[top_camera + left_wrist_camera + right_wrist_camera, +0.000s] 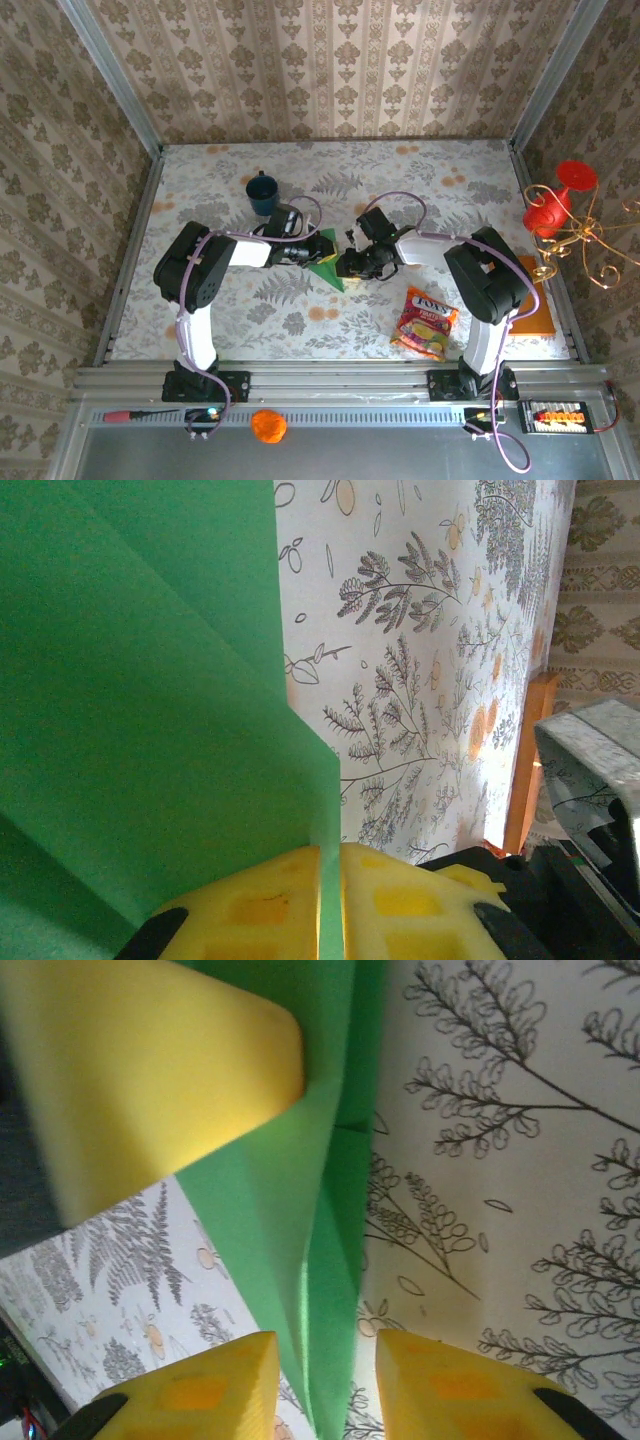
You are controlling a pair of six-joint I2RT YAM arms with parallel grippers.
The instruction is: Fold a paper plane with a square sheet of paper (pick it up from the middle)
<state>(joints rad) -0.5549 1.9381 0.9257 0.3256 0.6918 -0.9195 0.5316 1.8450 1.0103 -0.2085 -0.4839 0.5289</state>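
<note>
A robot test booth dressed like a home — patterned wallpaper [340, 70] in a metal frame [113, 75], floral tablecloth [250, 300], left arm [195, 280] and right arm [488, 285] bolted to a rail [340, 383].

One paper [328, 262], one mug [263, 193], one packet [425, 322]

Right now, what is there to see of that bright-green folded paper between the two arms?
The bright-green folded paper is thin, plain and matte. It is creased into overlapping layers with a sharp central ridge, making a pointed wedge. It is at mid-table, over the floral tabletop. The left gripper is shut on one of its edges. The right gripper straddles the ridge, with its jaws open and a gap on one side.
</note>
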